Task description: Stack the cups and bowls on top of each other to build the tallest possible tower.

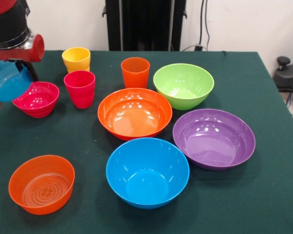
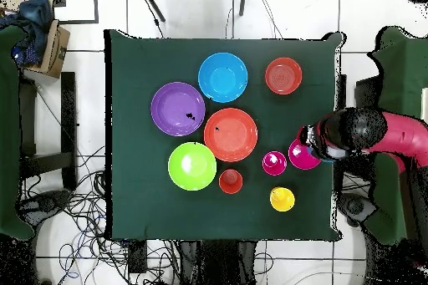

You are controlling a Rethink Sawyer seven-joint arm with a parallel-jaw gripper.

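Observation:
My gripper (image 1: 19, 72) hangs at the table's left edge, shut on the rim of a small translucent blue bowl (image 1: 7, 80) that is tilted in the air. Just beside and below it sits the small magenta bowl (image 1: 36, 99). The yellow cup (image 1: 76, 59), red-pink cup (image 1: 80, 88) and orange cup (image 1: 135, 71) stand upright in a triangle. The large orange bowl (image 1: 135, 112), lime green bowl (image 1: 183, 85), purple bowl (image 1: 214, 138), large blue bowl (image 1: 147, 171) and small translucent orange bowl (image 1: 41, 184) each rest alone on the cloth. No tower is in view.
The green table (image 2: 134, 206) carries everything. From above, the red and black arm (image 2: 359, 131) reaches over the table's right edge and hides part of the magenta bowl (image 2: 301, 156). Cables and a box lie on the floor around the table.

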